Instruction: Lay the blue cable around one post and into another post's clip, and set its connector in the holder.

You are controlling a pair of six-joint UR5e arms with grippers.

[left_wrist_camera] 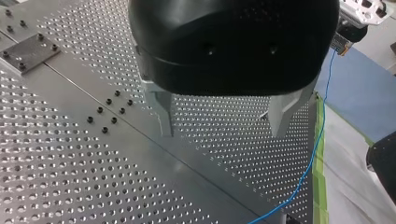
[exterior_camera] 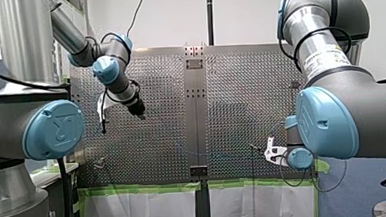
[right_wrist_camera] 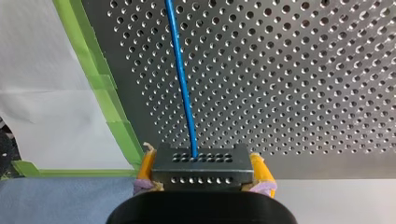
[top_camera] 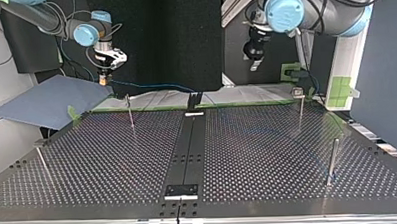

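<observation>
My left arm (exterior_camera: 22, 37) and my right arm (exterior_camera: 323, 46): silver-grey tubes, pale blue round joint caps (exterior_camera: 54, 130), black cables (exterior_camera: 64, 195). My left claw (left_wrist_camera: 224, 133) has black housing, metal fingers (left_wrist_camera: 161, 112); my right claw (right_wrist_camera: 203, 165), yellow pads (right_wrist_camera: 145, 168).

**Four eyes on one scene**

Front view sits well back, behind and above, with my left arm (exterior_camera: 52, 128) in at 9 o'clock and my right arm (exterior_camera: 327, 121) at 3, looking over the perforated table (exterior_camera: 147, 141). Top view faces back from across it, high, sides crossed. Left wrist view rides close behind my left gripper (left_wrist_camera: 223, 134); right wrist view hugs the connector (right_wrist_camera: 201, 163) — closest of all. Both share the blue cable (right_wrist_camera: 182, 84).
</observation>
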